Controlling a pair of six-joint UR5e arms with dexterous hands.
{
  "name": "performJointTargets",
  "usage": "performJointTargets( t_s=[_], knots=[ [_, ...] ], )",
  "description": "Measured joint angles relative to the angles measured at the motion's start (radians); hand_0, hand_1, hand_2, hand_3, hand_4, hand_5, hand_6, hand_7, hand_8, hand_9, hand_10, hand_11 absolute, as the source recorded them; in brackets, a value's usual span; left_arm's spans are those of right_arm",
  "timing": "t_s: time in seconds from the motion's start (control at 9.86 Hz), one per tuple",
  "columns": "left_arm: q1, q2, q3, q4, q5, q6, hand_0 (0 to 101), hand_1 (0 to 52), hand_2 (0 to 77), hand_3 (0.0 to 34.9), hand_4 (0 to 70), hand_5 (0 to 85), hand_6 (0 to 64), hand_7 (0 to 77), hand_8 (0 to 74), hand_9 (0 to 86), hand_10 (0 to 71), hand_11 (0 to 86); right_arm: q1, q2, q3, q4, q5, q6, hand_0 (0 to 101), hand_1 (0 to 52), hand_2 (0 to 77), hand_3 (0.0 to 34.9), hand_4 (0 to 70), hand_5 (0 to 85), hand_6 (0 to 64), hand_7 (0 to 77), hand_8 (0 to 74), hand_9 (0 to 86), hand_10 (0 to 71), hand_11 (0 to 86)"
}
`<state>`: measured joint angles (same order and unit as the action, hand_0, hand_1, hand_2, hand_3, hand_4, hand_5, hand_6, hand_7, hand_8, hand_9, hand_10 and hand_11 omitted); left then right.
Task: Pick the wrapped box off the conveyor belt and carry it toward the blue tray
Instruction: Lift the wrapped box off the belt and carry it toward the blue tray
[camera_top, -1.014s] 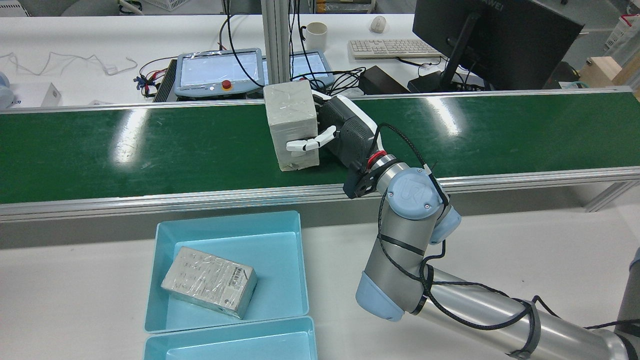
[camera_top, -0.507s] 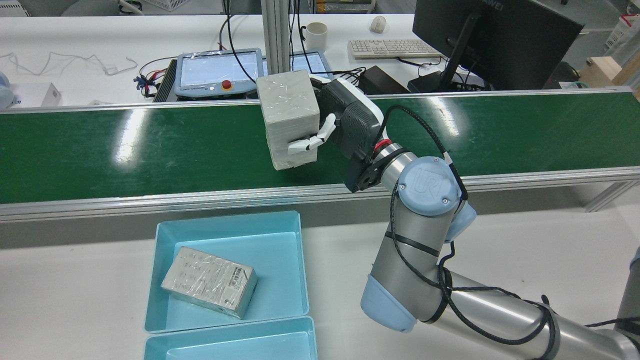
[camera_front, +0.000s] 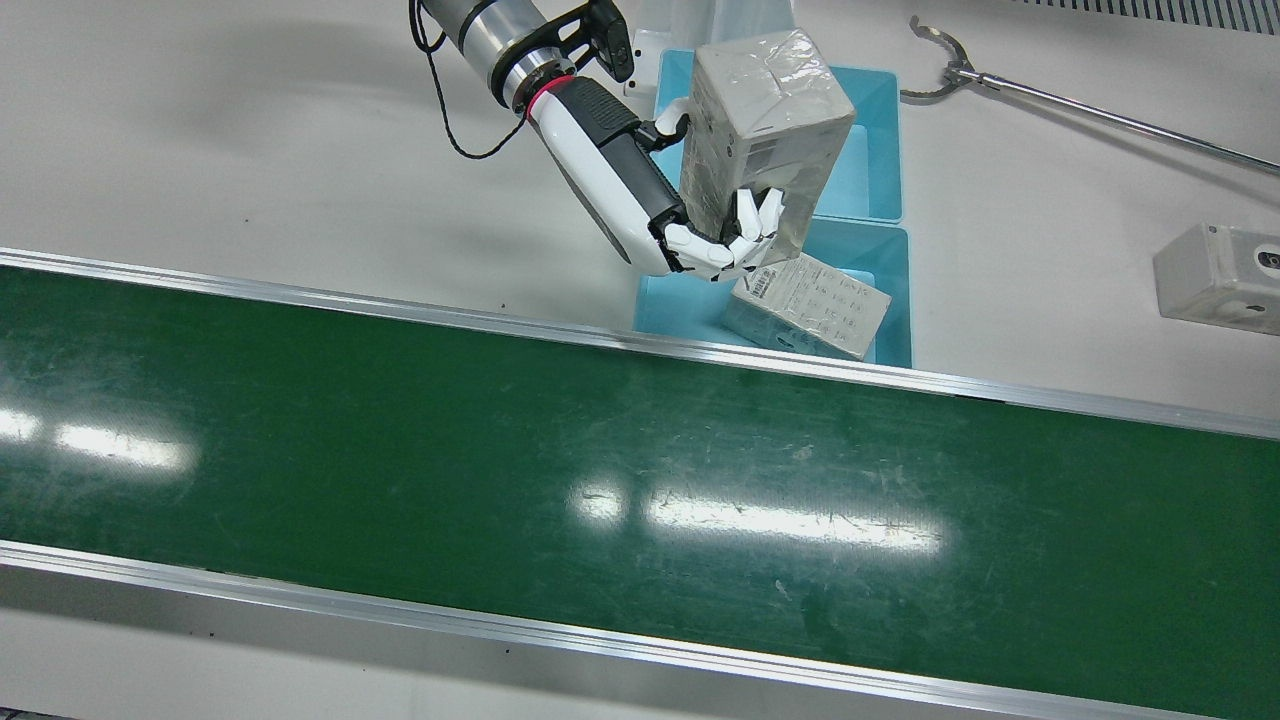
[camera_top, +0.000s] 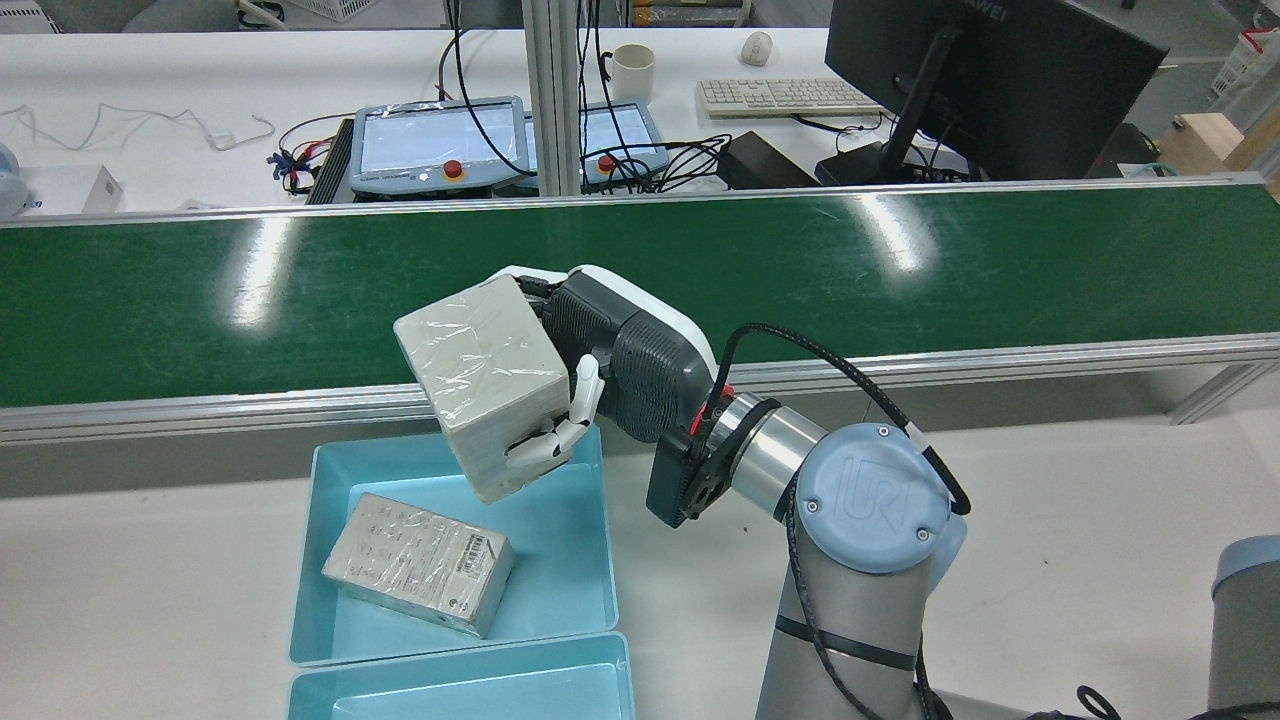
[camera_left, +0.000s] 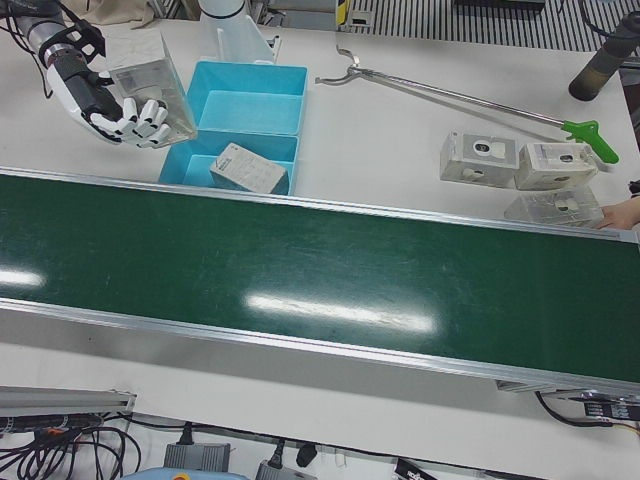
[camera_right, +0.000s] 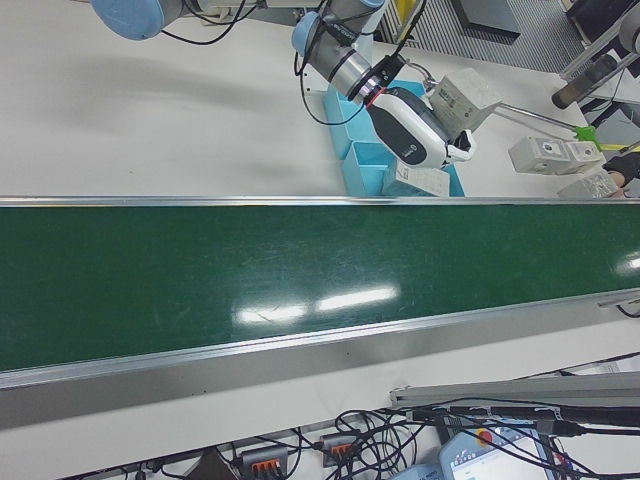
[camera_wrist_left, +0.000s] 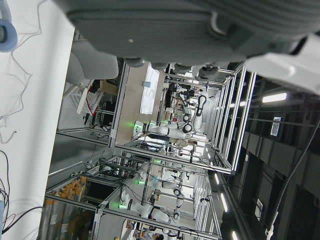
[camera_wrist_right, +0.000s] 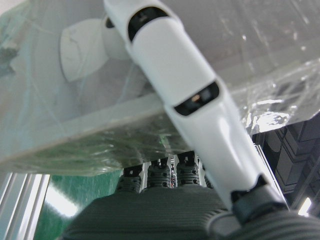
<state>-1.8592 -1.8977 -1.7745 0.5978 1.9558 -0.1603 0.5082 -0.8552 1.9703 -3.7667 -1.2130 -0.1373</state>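
Observation:
The wrapped box (camera_top: 480, 390) is a pale block in clear film. My right hand (camera_top: 620, 350) is shut on it and holds it tilted in the air, off the green conveyor belt (camera_top: 200, 300) and above the belt-side edge of the blue tray (camera_top: 310, 560). The front view shows the box (camera_front: 765, 130) held in the hand (camera_front: 620, 180) over the trays (camera_front: 890, 130). White fingers (camera_wrist_right: 185, 90) press on the film in the right hand view. A second wrapped box (camera_top: 420, 565) lies in the tray. Only the palm of my left hand (camera_wrist_left: 175, 25) shows.
A second blue tray (camera_top: 460, 690) adjoins the first on the robot's side. A long reach-grabber tool (camera_left: 450, 95) and small white boxes (camera_left: 480, 160) lie on the table before the left arm. Teach pendants (camera_top: 440, 145), a keyboard and a monitor (camera_top: 990, 70) stand behind the belt.
My right hand has lifted the wrapped box off the belt and carried it back toward the robot and to the left. It now hangs tilted over the tray's edge.

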Motion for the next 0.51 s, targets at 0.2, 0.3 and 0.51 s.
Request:
performJointTargets(
  t_s=[0.2,0.3,0.51],
  knots=[
    [0.000,0.000,0.000,0.000,0.000,0.000,0,0.0,0.5,0.0,0.0,1.1,0.5,0.5,0.5,0.0,0.5,0.5,-0.016,-0.009,0.015,-0.002,-0.033,0.000,59,16.9,20.7,4.4,12.5,57.8,30.0,31.1,48.0,26.2,10.9,27.8],
    [0.000,0.000,0.000,0.000,0.000,0.000,0,0.0,0.5,0.0,0.0,1.1,0.0,0.5,0.5,0.0,0.0,0.5,-0.019,-0.012,0.018,-0.003,-0.059,0.000,55,23.5,16.9,5.4,13.6,46.9,21.3,21.3,41.5,20.2,0.0,17.5],
    [0.000,0.000,0.000,0.000,0.000,0.000,0,0.0,0.5,0.0,0.0,1.1,0.0,0.5,0.5,0.0,0.5,0.5,-0.019,-0.032,0.037,-0.004,-0.088,0.000,50,12.0,12.0,13.2,13.1,22.9,1.6,1.6,20.7,1.6,0.0,1.6]
  ],
)
